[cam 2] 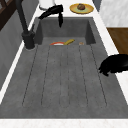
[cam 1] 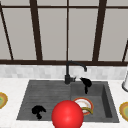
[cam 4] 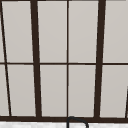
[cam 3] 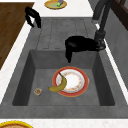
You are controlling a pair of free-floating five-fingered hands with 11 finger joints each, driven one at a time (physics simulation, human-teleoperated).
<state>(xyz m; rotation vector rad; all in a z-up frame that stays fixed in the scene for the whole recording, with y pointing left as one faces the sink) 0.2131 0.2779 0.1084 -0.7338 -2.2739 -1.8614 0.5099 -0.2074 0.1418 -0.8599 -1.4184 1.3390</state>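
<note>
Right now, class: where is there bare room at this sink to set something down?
The ribbed drainboard between the left hand and faucet is bare. The basin is crowded by the plate and banana, under the right hand.

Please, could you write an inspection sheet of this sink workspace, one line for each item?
Surface: grey sink with a basin and a ribbed drainboard, in a white counter.
Job's things: plate with a red rim on the basin floor; banana lying across its rim.
Clutter: small round thing on the basin floor; yellow dishes with food on the counter; red ball at the front.
Hands: right hand in the air above the basin, beside the black faucet, fingers pointing toward the back wall; left hand over the drainboard, curled, holding nothing.
Cables: nothing seen.
Surroundings: window with dark bars.
</note>
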